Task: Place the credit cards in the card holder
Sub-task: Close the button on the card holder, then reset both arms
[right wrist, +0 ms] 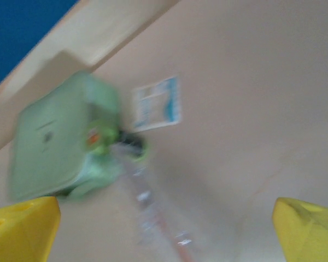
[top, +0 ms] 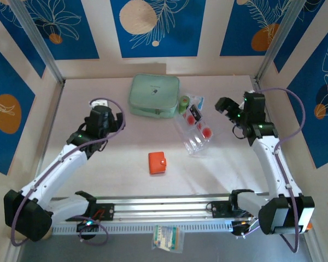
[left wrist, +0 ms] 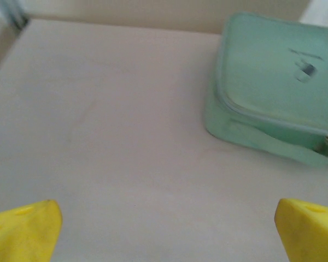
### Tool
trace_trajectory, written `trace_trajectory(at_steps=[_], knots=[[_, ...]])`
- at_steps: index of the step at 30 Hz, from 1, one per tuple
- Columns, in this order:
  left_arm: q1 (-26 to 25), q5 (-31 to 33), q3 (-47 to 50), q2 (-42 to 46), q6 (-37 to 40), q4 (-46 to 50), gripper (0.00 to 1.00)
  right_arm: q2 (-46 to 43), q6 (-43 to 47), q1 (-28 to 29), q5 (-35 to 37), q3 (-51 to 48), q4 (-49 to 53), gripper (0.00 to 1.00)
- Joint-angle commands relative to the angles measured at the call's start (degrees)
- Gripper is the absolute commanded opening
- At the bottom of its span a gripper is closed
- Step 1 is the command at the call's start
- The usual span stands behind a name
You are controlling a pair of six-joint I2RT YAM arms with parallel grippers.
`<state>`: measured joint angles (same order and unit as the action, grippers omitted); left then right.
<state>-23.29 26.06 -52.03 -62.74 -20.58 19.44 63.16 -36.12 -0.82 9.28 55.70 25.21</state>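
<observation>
The orange-red card holder (top: 157, 162) lies shut in the middle of the table, apart from both arms. To its upper right, pale credit cards (top: 206, 132) with red circles lie in a clear tray (top: 192, 143). My right gripper (top: 225, 106) hovers just right of the tray; in the right wrist view my gripper (right wrist: 164, 232) stands open, its yellow fingertips (right wrist: 309, 229) wide apart with nothing between them, and the blurred tray (right wrist: 153, 218) is below. My left gripper (top: 116, 117) is open at the left, over bare table (left wrist: 167, 234).
A mint-green zip case (top: 154, 95) sits at the back centre, with a small green roll (top: 184, 102) beside it. The case (left wrist: 279, 87) fills the upper right of the left wrist view. A blue-and-white packet (right wrist: 156, 103) lies near the case. Walls enclose the table on three sides.
</observation>
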Motion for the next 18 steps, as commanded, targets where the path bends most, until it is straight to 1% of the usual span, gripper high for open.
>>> trace_trajectory(at_steps=[1,4,7,9,14,18], knots=[[4.2,1.6,3.2,0.4,7.1,-7.2,1.0,1.0,4.0,-3.0,7.5,-5.2,-6.0,0.99],[7.1,2.8,7.5,0.2,10.3,-14.9,1.0,3.6,5.9,-4.3,12.1,-8.8,-11.8,0.99],[9.1,4.0,12.7,-0.4,14.2,-23.6,1.0,6.8,10.7,-4.1,15.2,-12.6,-19.4,0.99],[10.2,4.5,15.5,-1.1,16.3,-27.7,1.0,8.3,14.3,-3.2,16.8,-15.4,-24.6,0.99],[12.5,4.8,20.2,-3.9,17.5,-34.0,1.0,11.7,21.9,-0.3,17.3,-21.0,-36.5,0.99],[12.8,4.3,23.8,-7.8,18.5,-40.9,1.0,14.5,23.6,0.8,15.6,-23.2,-42.7,0.99]])
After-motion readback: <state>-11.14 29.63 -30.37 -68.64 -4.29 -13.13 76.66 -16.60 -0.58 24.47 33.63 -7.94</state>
